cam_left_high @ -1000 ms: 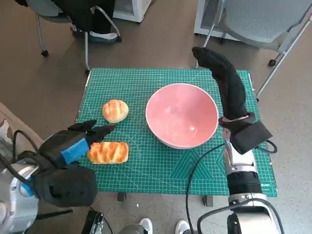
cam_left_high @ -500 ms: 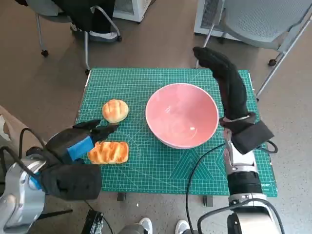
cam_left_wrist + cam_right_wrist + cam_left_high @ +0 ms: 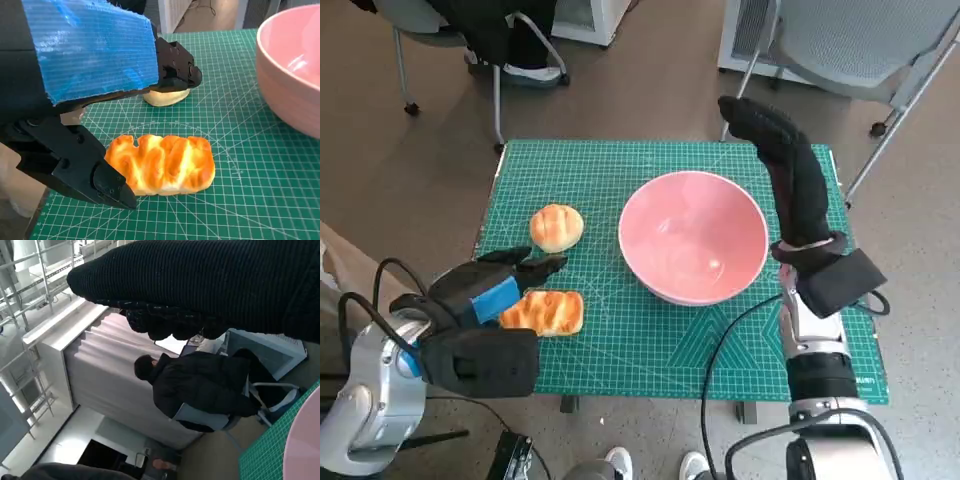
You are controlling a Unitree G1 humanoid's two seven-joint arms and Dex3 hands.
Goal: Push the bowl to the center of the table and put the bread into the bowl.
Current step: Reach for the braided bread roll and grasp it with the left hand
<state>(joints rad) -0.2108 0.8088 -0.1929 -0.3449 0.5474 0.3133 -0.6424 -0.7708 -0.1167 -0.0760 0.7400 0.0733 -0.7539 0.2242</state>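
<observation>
head view shows the pink bowl (image 3: 693, 236) near the middle of the green table (image 3: 620, 350), with the right hand (image 3: 780, 165) just beside its far right rim, fingers extended and holding nothing. left wrist view shows the left hand (image 3: 85, 95) with its fingers (image 3: 107, 185) spread around the striped bread (image 3: 162, 164), not yet clasping it; a round bun (image 3: 556, 227) lies just beyond.

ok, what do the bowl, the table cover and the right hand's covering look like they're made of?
Pink bowl: glossy, likely glazed ceramic or hard plastic; highlights glint on its inside.
Green mat: matte, looks like a rubbery cutting mat with a printed white grid.
Right hand: black knitted fabric glove; ribbed weave shows in the right wrist view.
</observation>
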